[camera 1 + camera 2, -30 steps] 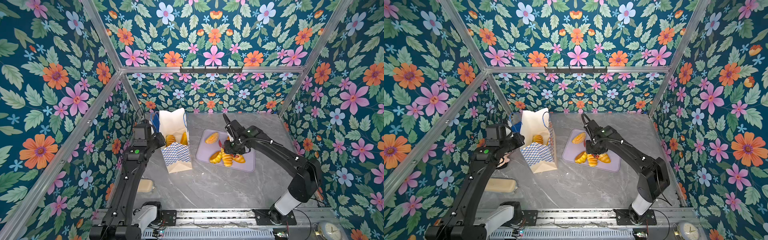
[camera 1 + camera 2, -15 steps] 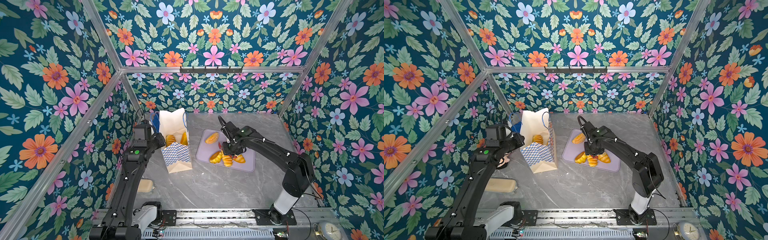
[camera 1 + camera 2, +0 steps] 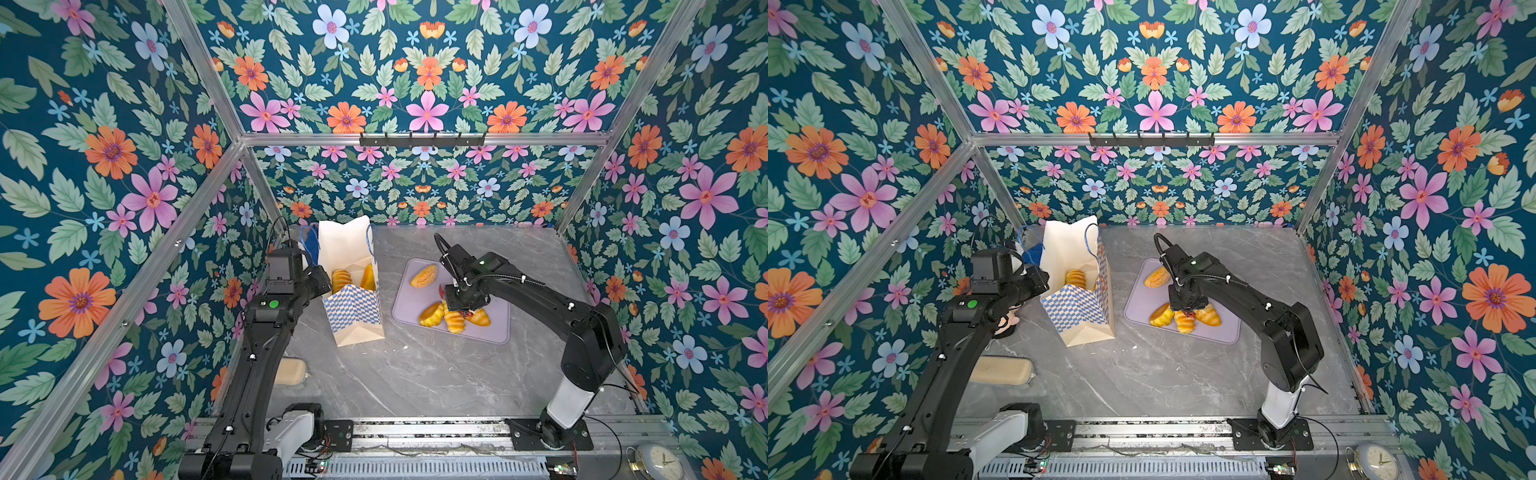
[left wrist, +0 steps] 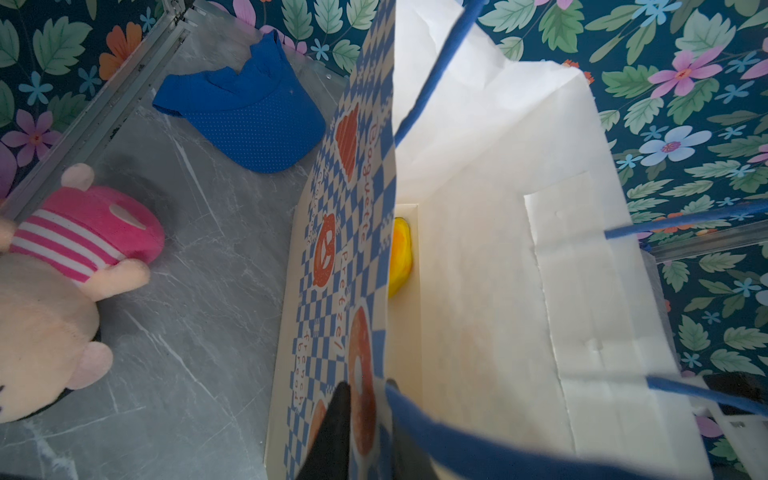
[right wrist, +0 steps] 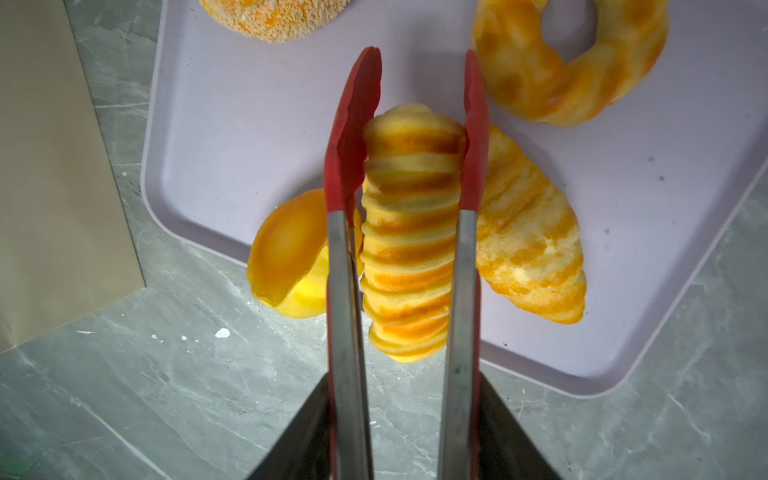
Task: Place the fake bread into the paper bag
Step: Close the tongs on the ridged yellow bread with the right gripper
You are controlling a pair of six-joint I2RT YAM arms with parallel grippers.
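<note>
Grey marble tabletop point(image 3: 415, 374): carrying the whole scene, inside flower-papered walls.
Paper bag: tall cream paper bag with a blue-and-white checker front point(image 3: 353, 307), standing open left of centre.
Tray: flat lilac tray point(image 3: 496, 328), lying just right of the bag.
Left gripper point(image 4: 368, 388): pinching the bag's checkered wall near the rim, one finger each side, holding the mouth open.
Right gripper point(image 5: 403, 436): clenching steel tongs with red tips point(image 5: 345, 291).
Step in hand: the red tips are pressing both sides of a ridged golden roll point(image 5: 409, 232) at the tray's edge; whether it is lifting off yet, I cannot tell.
Next move: probably calling for a firmer squeeze, a lift clear of its neighbours, then a carry left over the bag's mouth.
Count on tray: five pieces, namely the roll, a croissant point(image 5: 532, 249), a ring doughnut point(image 5: 569, 70), a seeded oval bun point(image 3: 424, 275) and a glossy yellow bun point(image 5: 286, 253).
Count in bag: two showing, a ridged pastry point(image 3: 340, 280) and an orange pastry point(image 3: 368, 277).
Count otherwise: one bag, one tray, one pair of tongs.
</note>
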